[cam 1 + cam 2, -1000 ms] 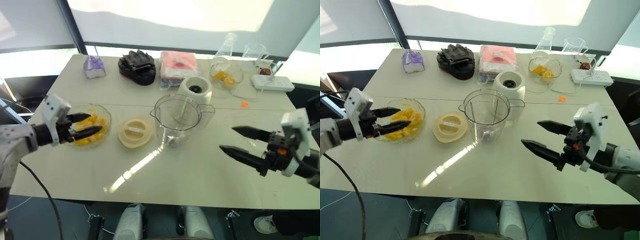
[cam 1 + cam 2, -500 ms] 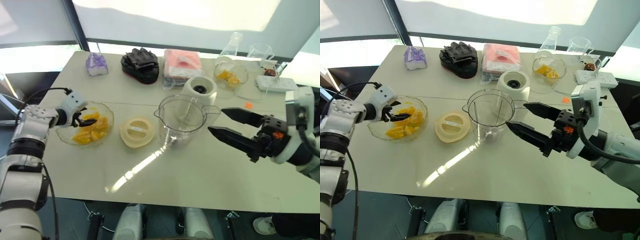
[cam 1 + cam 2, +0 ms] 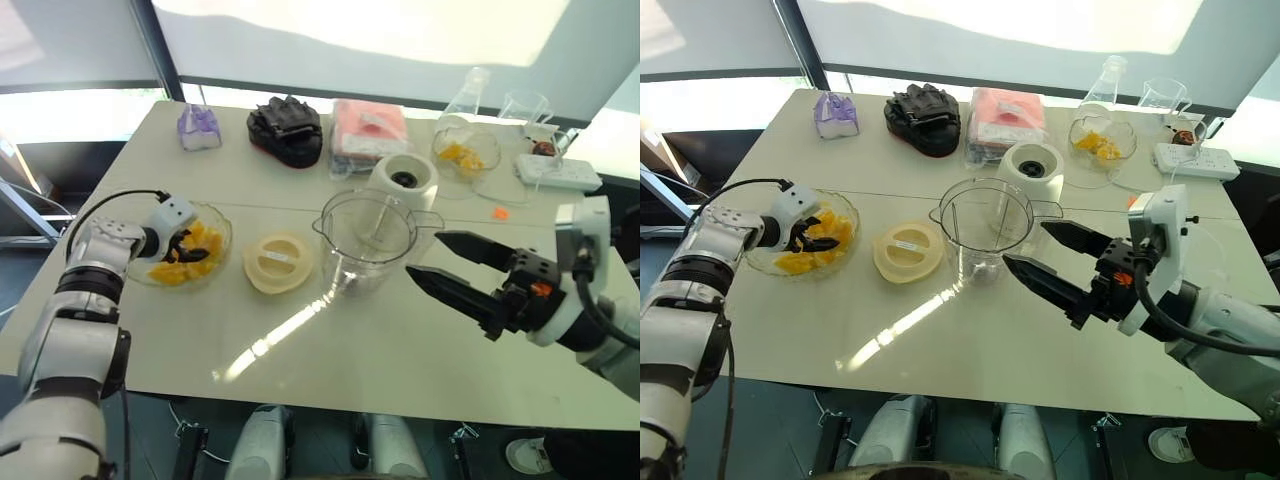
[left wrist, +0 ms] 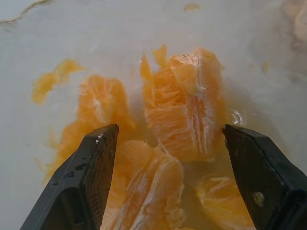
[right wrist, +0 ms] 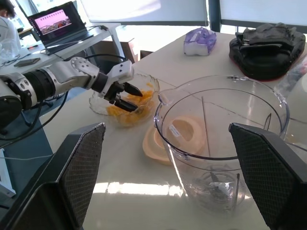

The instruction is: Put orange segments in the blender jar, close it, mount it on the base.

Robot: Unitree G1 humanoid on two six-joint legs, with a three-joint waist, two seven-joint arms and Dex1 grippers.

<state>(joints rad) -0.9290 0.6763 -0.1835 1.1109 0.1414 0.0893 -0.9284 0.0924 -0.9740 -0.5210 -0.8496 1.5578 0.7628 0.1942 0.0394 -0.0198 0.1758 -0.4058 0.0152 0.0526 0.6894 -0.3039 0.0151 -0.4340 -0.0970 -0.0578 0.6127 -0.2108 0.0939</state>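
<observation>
Left pincer [image 4: 168, 139]: lowered into the glass bowl [image 3: 760, 262], fingers apart and clamped on nothing. The orange segments [image 4: 184, 115] lie directly under and between its two fingers, heaped in the bowl. One large segment sits in the gap, and no contact with either finger is visible.

Right pincer [image 3: 425, 255]: held above the worktop [image 3: 330, 350], fingers wide apart and empty, tips pointing at the blender jar [image 3: 370, 240]. The jar stands upright, open and without fruit, immediately ahead of those tips. Whether the nearer finger touches its wall cannot be told.

The lid [image 3: 280, 263] lies flat on the worktop between the left pincer and the jar, apart from both. The base [image 3: 403, 181] stands just beyond the jar, close to the right pincer's farther finger, with nothing mounted on it.
</observation>
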